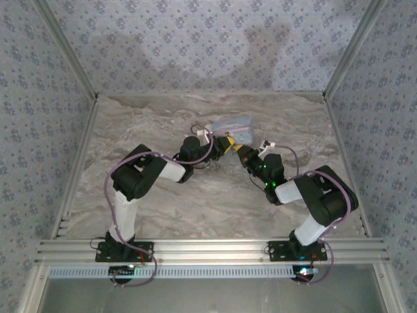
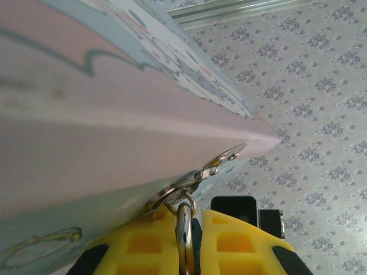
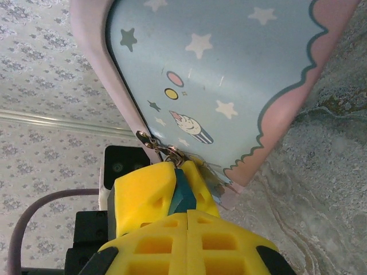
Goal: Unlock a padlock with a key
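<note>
Pale marbled bench, smooth-topped, likely to let light items slide. Pastel tin box, blue and pink with cartoon stars and a cupcake, lying toward the far middle of the bench. Thin-walled and light by the look, so liable to shift or tip under any tug at its front edge. Yellow-fingered left claw, closed at that front edge and clamped on the padlock, a narrow gap left between the fingers. Matching right claw, fingers pressed nearly together, just beside the left claw. Key not made out, so no telling whether anything thin sits between the pads. Tiny padlock, dark bluish-teal body, wedged between yellow fingers of what appears to be the left claw, hanging at the tin box's edge directly under the clasp. Judged hard, rigid, light and smooth-sided, and free to swivel unless pinned. Best taken across the two flat faces of the body, with the keyway end uncovered and the top clear to spring. Small bright clasp, a metal tab on the tin's edge near its corner. Thin metal loop, shiny, threaded at the clasp and running down into the left claw's gap. Slippery, and a poor place for a grip.
</note>
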Robot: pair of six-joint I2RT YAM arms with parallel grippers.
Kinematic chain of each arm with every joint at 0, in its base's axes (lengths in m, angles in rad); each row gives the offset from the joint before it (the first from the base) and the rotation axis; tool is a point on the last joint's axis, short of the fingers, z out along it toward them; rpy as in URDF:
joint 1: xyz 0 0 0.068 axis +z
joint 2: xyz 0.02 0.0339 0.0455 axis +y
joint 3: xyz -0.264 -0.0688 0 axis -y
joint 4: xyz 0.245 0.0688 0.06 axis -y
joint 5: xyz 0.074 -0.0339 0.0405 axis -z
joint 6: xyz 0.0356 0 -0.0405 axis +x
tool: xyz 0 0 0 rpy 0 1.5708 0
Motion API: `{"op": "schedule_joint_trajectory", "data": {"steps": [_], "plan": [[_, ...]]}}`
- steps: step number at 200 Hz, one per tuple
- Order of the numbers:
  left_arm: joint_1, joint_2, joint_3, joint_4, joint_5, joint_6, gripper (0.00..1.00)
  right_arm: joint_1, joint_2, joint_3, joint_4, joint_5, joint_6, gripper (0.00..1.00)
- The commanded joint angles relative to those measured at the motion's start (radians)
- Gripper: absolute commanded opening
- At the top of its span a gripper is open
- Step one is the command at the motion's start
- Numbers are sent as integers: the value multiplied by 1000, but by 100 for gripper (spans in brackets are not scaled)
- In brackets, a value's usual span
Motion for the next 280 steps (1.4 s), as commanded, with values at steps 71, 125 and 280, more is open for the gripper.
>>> {"op": "schedule_joint_trajectory", "data": {"steps": [71,125,280], "plan": [[-36,-41,-22,36,204,53,0,-13,-150,-74,-53,-19,-34,30],[-31,-37,-7,28,198,56,0,-20,-367,-143,-267,-22,-98,42],[-31,-39,9,35,200,47,0,-9,-457,-192,-375,-78,-133,28]]}}
